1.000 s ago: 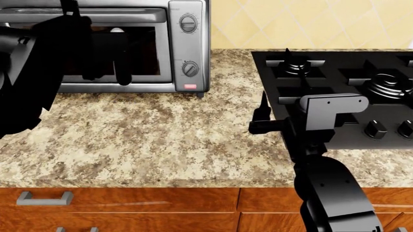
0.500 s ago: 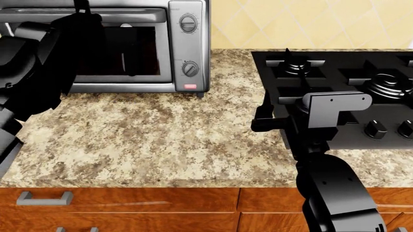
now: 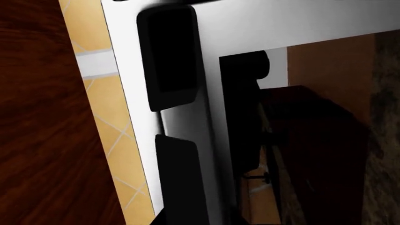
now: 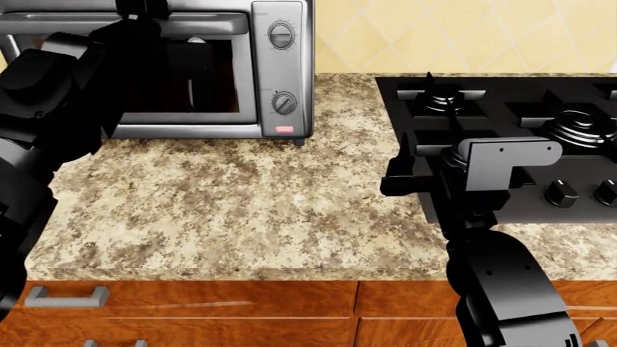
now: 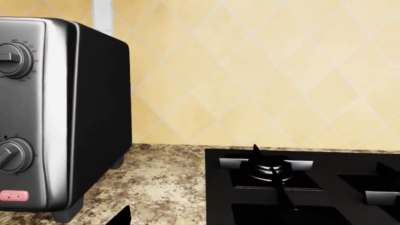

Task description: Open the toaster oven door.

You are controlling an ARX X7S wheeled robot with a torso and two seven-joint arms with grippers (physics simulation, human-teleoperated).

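The left gripper (image 4: 144, 9) is reaching over the top edge of the door (image 4: 207, 72), right at the bar handle (image 4: 207, 24). In the left wrist view its two dark fingers (image 3: 167, 56) are lying along a pale metal strip, one on each side of a narrow bright band, but I cannot tell whether they are closing on the handle or merely resting against it. The right gripper (image 4: 394, 177) is hanging idle above the counter (image 4: 241, 210), beside the hob (image 4: 521, 123); only a sliver of it is showing in its own wrist view, so its opening cannot be judged.

Farther back, the oven (image 4: 193, 65) is sitting at the rear left of the counter against the tiled wall (image 5: 250, 70), door looking shut or nearly so, knobs (image 4: 282, 35) on its right panel.

The door is probably rigid and hinged along its bottom edge, so it should be swinging outward and down. The handle is the sensible hold: smooth metal, likely slippery, so the fingers need to be wrapping it rather than pinching. The oven itself may be light enough to slide forward if the pull is running straight out instead of following the arc.
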